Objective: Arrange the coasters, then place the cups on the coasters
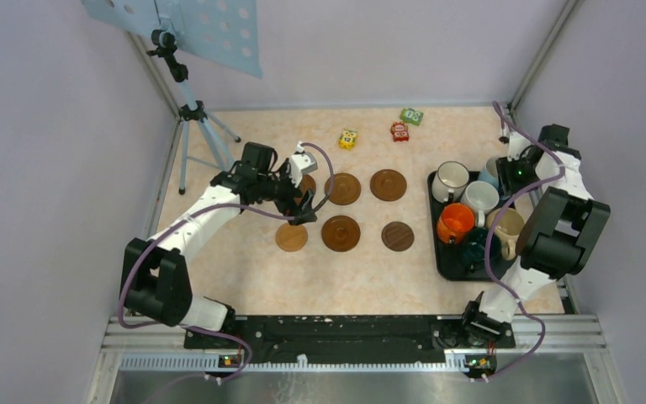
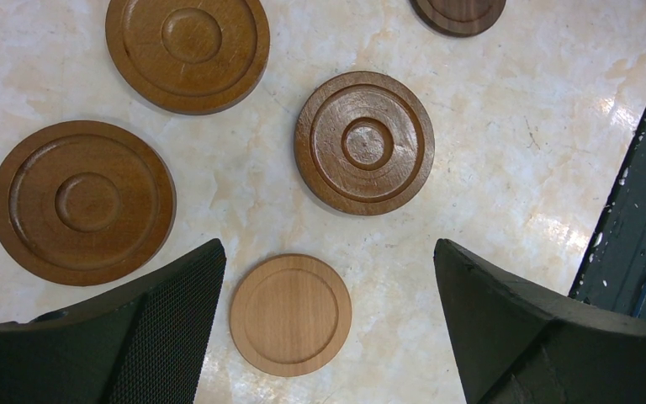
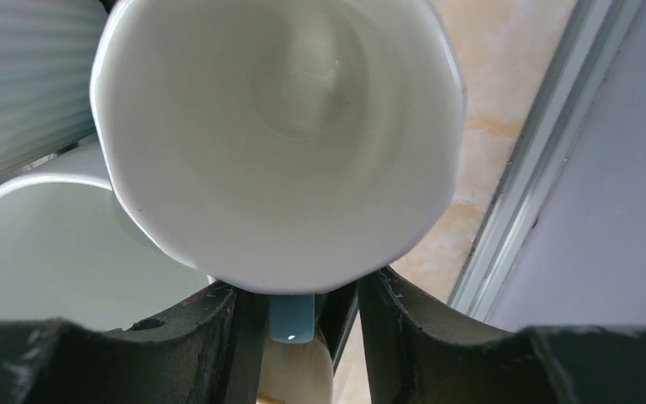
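On the beige marbled desk (image 1: pixel 244 278), all the ceramic mugs (image 1: pixel 455 224) sat crowded in the black rectangular tray (image 1: pixel 447 263) at right, none placed yet. The right claw (image 3: pixel 299 293) straddled the handle of the light blue mug (image 3: pixel 277 143); pinched or not, I couldn't tell. Mid-frame, six round brown wooden coasters (image 1: pixel 341 233) lay in two rows, looking about arranged. The left claw (image 2: pixel 328 250) hung spread wide over the palest coaster (image 2: pixel 290 314). Small coloured toy blocks (image 1: pixel 348 139) lay near each other, upper centre.

No readable text, label or number; toy block (image 1: pixel 348 139) prints too small.
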`<action>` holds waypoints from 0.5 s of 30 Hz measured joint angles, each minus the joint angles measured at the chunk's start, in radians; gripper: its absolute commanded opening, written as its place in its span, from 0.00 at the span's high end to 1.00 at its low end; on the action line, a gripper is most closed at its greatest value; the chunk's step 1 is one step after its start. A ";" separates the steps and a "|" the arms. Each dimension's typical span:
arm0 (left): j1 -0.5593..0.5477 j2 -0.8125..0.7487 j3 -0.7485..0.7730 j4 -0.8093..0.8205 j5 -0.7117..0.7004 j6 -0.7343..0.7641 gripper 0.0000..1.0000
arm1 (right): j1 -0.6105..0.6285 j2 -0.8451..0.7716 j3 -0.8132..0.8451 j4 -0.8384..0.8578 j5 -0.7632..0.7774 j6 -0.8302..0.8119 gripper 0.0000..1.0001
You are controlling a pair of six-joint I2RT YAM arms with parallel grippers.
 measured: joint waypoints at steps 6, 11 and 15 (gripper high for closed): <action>0.000 0.018 0.000 0.000 0.000 -0.003 0.01 | 0.000 0.002 -0.059 0.060 -0.029 0.000 0.59; 0.000 0.023 0.000 0.000 0.000 -0.007 0.01 | 0.000 0.007 -0.078 0.096 -0.039 0.000 0.64; 0.000 0.023 0.000 0.000 0.002 -0.008 0.01 | 0.000 0.012 -0.080 0.121 -0.047 0.000 0.74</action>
